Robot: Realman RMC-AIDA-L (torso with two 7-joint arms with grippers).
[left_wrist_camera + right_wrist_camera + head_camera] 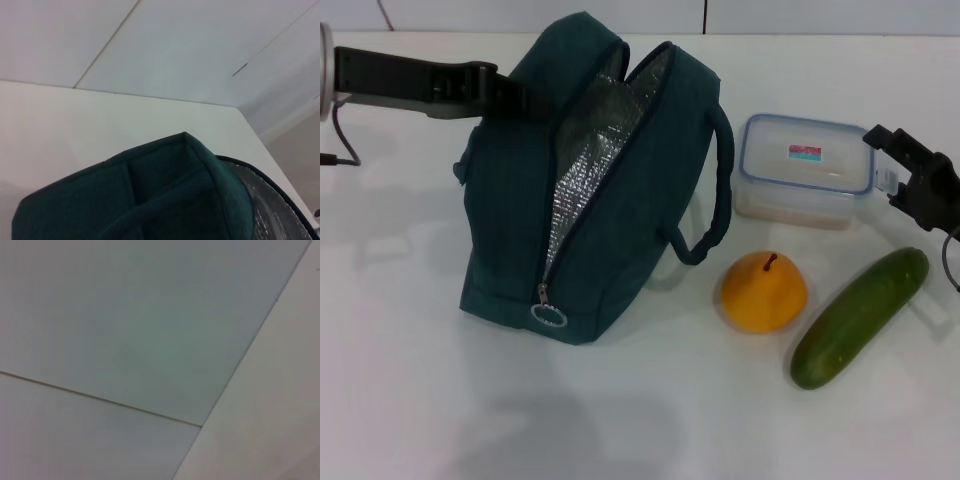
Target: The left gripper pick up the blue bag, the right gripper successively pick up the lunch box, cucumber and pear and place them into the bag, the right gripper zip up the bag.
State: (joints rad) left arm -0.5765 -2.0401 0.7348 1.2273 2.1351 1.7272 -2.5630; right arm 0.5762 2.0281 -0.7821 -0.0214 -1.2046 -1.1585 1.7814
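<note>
Left gripper [510,95] at blue bag's [510,220] top, jaws state can't tell; right gripper [895,150] beside lunch box [802,170] w/ unreadable red-teal label, jaws apart, empty.

Blue bag [520,210] stands on the bench [410,400] left of centre, mouth unzipped and facing up, zipper ring at its near end; left hand [505,90] reaches in from the far left and meets the bag's far upper edge. Right of the bag: lunch box [803,170] farther back, pear [763,291] nearer and just right of the bag's handle, cucumber [860,318] right of the pear, lying slantwise, its near end close to the pear. Right hand [910,175] at the right edge, just beside the lunch box's right end and beyond the cucumber's far tip.
</note>
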